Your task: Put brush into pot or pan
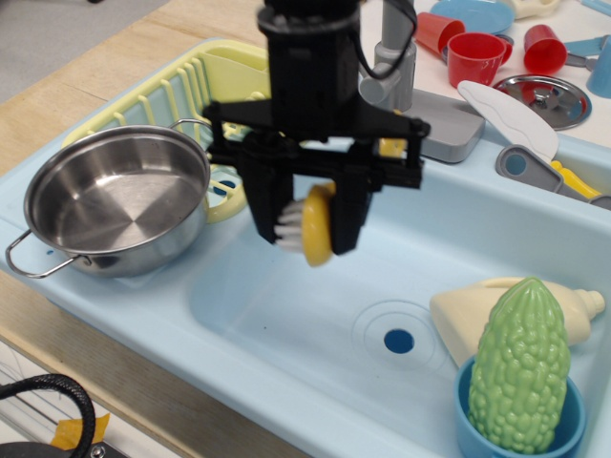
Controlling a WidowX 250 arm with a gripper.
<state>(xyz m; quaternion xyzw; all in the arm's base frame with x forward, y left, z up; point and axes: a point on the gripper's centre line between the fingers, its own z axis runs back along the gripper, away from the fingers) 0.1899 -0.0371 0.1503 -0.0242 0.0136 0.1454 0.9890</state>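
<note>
My black gripper is shut on the yellow brush, whose round head with white bristles faces left between the fingers. A bit of the yellow handle shows behind the gripper bar. The brush hangs in the air above the left part of the light blue sink basin. The steel pot, with two wire loop handles, stands empty on the sink's left ledge, to the left of the gripper and lower.
A yellow dish rack lies behind the pot. A grey faucet stands at the back. In the basin's right corner are a cream bottle and a green bumpy vegetable in a blue cup. Red cups, a lid and utensils lie on the far counter.
</note>
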